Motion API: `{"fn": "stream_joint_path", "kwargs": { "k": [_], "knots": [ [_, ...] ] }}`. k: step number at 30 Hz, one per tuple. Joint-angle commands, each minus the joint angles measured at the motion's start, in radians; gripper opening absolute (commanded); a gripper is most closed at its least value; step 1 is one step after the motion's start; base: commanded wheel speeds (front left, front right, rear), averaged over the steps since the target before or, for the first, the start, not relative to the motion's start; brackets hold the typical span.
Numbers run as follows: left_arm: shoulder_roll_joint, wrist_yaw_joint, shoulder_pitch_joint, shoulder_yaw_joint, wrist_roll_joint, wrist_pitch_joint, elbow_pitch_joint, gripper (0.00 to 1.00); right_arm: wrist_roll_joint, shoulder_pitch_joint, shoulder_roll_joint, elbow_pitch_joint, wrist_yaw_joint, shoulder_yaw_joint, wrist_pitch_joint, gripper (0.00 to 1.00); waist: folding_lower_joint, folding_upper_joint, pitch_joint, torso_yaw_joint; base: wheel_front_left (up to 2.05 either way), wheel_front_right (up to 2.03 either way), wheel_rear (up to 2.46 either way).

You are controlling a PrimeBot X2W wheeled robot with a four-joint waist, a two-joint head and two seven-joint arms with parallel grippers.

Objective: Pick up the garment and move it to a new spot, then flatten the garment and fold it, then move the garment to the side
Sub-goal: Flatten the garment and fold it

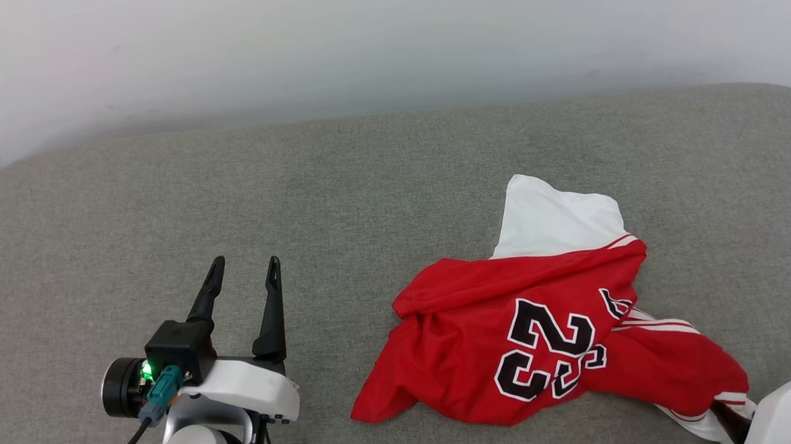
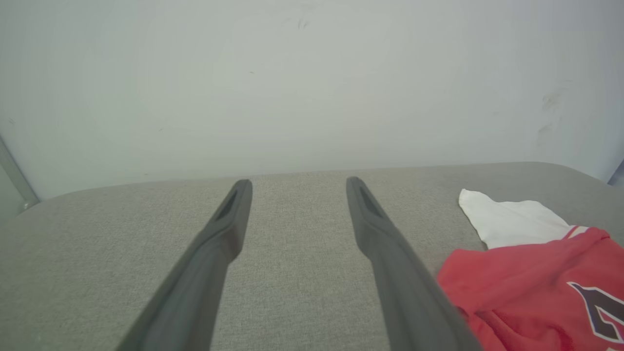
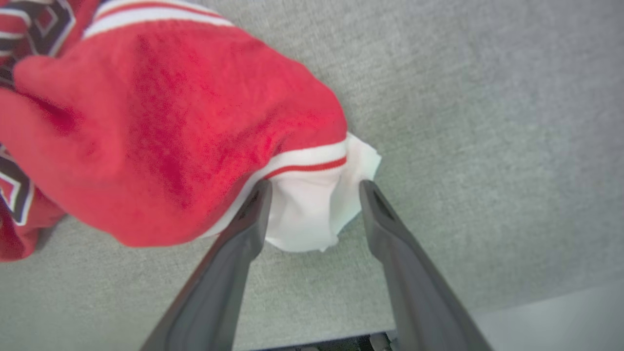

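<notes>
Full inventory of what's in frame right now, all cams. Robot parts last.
garment: one, red jersey with white sleeves and a black, white-edged 23; crumpled on the right part of the surface, one white sleeve pointing toward the wall
grey fabric surface: one, grey, under everything
wall: one, pale, behind the surface
left gripper: one, dark fingers, open; over bare surface left of the garment, apart from it
right gripper: one, dark fingers, open; tips either side of the white sleeve end at the garment's near right corner
right forearm: one, pale shell, lower right corner of the head view
</notes>
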Motion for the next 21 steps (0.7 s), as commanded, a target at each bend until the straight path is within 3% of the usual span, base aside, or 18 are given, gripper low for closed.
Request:
{"fn": "stream_joint_path", "kwargs": {
  "k": [1, 12, 21],
  "knots": [
    [0.001, 0.005, 0.012, -0.001, -0.007, 0.002, -0.003, 1.00, -0.006, -0.001, -0.003, -0.002, -0.001, 0.005, -0.052, 1.00, 0.0000, 0.0000, -0.003, 0.000, 0.00, 0.00, 0.00],
    [0.011, 0.004, 0.043, -0.016, -0.016, 0.017, 0.009, 1.00, -0.099, -0.024, -0.036, -0.078, -0.001, 0.076, -0.533, 1.00, 0.0000, 0.0000, -0.055, 0.012, 0.00, 0.00, 0.00],
    [0.024, 0.025, 0.084, -0.008, -0.032, 0.043, 0.009, 1.00, -0.140, 0.023, -0.031, -0.177, -0.001, 0.243, -0.716, 1.00, 0.0000, 0.0000, -0.097, 0.017, 0.00, 0.00, 0.00]
  ]
}}
